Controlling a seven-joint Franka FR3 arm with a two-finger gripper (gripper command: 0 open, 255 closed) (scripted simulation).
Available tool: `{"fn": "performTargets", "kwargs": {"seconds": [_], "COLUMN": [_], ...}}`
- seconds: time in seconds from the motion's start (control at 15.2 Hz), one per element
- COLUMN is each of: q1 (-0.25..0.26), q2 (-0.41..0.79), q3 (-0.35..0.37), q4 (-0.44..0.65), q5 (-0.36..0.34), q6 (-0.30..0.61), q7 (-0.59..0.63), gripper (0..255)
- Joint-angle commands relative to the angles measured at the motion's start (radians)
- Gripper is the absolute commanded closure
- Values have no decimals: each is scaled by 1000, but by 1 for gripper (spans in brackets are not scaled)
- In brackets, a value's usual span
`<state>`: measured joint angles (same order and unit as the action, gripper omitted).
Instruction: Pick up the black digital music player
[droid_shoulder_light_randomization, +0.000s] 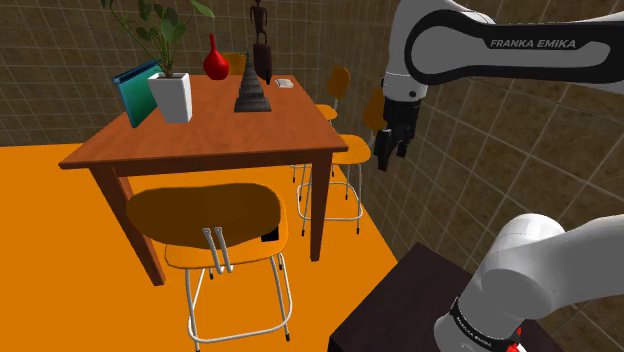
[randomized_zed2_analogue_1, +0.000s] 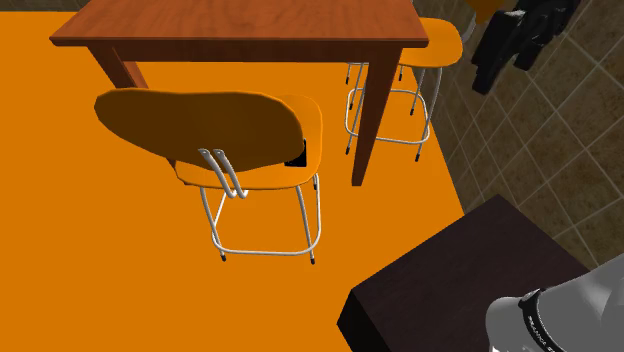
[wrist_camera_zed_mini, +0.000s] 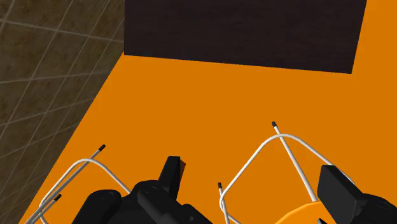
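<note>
Our claw (droid_shoulder_light_randomization: 387, 158) hangs in the air with its fingers (wrist_camera_zed_mini: 169, 175) apart and nothing between them. It points down, off the counter's (droid_shoulder_light_randomization: 215, 150) corner at the shoulder view's right. Below it we see orange floor (wrist_camera_zed_mini: 191, 95), thin white chair legs (wrist_camera_zed_mini: 289, 146) and the edge of an orange seat (wrist_camera_zed_mini: 299, 215). Our dark stand (wrist_camera_zed_mini: 242, 32) lies further off, and a tiled wall (wrist_camera_zed_mini: 51, 63) runs along one side.

The player (droid_shoulder_light_randomization: 270, 236) is a small black thing lying on the near chair (droid_shoulder_light_randomization: 200, 212). It sits at the seat's edge toward the shoulder view's right, partly hidden by the backrest. That chair stands at the counter's near side with its back toward the camera. The claw is well apart from the player, higher and further to that view's right, close to another orange chair (droid_shoulder_light_randomization: 345, 150).

On the counter's far end we see:
- a plant (droid_shoulder_light_randomization: 172, 97) in a white pot
- a teal box (droid_shoulder_light_randomization: 135, 90) leaning just beside the plant
- a red vase (droid_shoulder_light_randomization: 214, 60)
- a dark ridged cone (droid_shoulder_light_randomization: 252, 95)
- a tall dark figurine (droid_shoulder_light_randomization: 262, 45) behind the cone
</note>
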<state>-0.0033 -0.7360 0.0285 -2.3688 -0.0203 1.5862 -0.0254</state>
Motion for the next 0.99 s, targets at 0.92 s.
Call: {"fn": "performTargets", "kwargs": {"seconds": [0.92], "q1": [24], "q2": [475], "q3": [168], "q4": [159], "q5": [125], "q6": [234], "q7": [326], "gripper": [0]}}
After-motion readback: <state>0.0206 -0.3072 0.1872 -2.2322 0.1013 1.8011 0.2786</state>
